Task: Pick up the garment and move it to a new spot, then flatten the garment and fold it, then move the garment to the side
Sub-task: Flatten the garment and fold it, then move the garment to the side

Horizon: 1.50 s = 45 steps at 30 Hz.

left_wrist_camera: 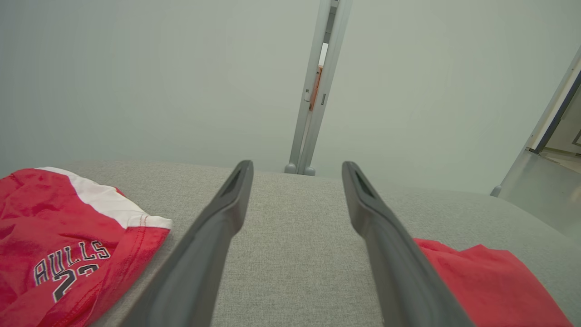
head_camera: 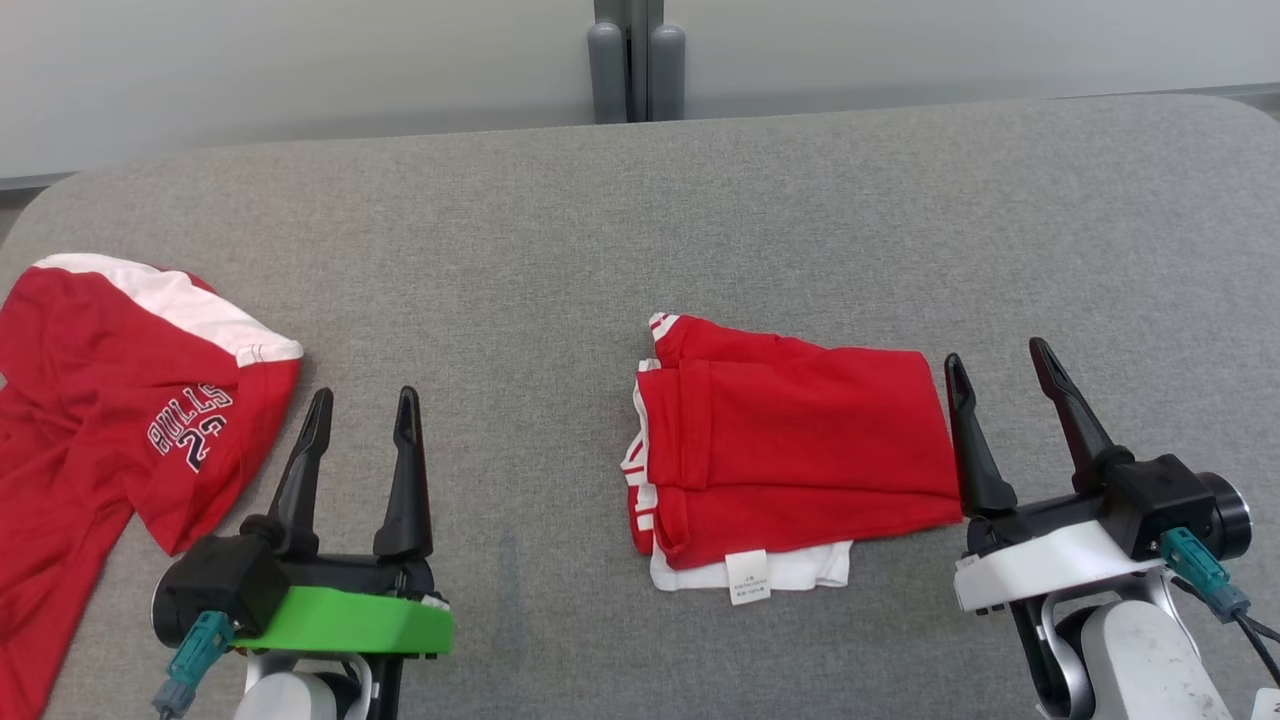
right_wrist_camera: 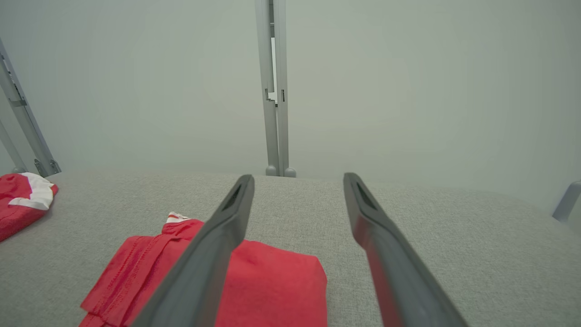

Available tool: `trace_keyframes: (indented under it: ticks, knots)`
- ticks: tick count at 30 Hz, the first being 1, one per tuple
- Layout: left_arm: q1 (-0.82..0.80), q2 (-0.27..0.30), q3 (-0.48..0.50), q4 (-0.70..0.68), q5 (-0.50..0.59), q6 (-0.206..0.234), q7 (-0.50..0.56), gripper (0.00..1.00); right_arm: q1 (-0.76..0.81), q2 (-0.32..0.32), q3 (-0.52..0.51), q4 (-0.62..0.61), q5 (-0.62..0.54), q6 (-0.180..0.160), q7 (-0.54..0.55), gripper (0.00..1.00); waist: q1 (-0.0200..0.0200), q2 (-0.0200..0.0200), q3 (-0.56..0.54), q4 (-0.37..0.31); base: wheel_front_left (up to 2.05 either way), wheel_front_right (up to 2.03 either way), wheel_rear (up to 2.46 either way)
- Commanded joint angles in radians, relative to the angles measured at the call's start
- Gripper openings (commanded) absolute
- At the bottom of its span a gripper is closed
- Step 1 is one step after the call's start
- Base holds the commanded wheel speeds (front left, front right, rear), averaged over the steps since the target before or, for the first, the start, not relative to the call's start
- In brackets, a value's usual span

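The left pincer (head_camera: pixel 365 392) sits over the grey table (head_camera: pixel 550 250) with its fingers spread and nothing between them. The right pincer (head_camera: pixel 995 350) is spread too, and empty. The garment (head_camera: pixel 800 440), red with white trim and a white label on its near edge, lies folded flat just left of the right pincer. Its right edge is hard by that pincer's left finger, though I cannot tell whether they touch. It lies well to the right of the left pincer. A rumpled red jersey (head_camera: pixel 90 400) lettered BULLS lies just left of the left pincer. A grey post (head_camera: pixel 637 60) stands beyond the table, ahead of both pincers.
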Motion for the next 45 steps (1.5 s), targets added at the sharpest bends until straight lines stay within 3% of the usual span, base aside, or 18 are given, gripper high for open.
trace_keyframes:
  ticks: [1,16,29,45]
  knots:
    - [0.012,0.003,0.000,0.000,0.005,-0.002,-0.003,1.00,-0.001,0.001,0.000,-0.005,-0.006,-0.002,-0.003,1.00,0.0000,0.0000,0.001,0.001,0.00,0.00,0.00]
    - [0.003,0.003,-0.023,0.025,0.018,-0.013,-0.003,1.00,-0.005,0.007,-0.009,0.032,0.003,-0.002,-0.003,1.00,0.0000,0.0000,0.016,0.013,0.00,0.00,0.00]
    - [-0.005,0.003,-0.095,0.043,0.027,-0.022,-0.003,1.00,-0.048,0.008,-0.090,0.304,0.064,-0.002,-0.003,1.00,0.0000,0.0000,0.049,0.065,0.00,0.00,0.00]
    - [-0.050,0.002,-0.143,-0.002,0.020,-0.027,-0.003,1.00,-0.174,0.009,-0.062,0.547,0.177,-0.002,-0.002,1.00,0.0000,0.0000,0.108,0.113,0.00,0.00,0.00]
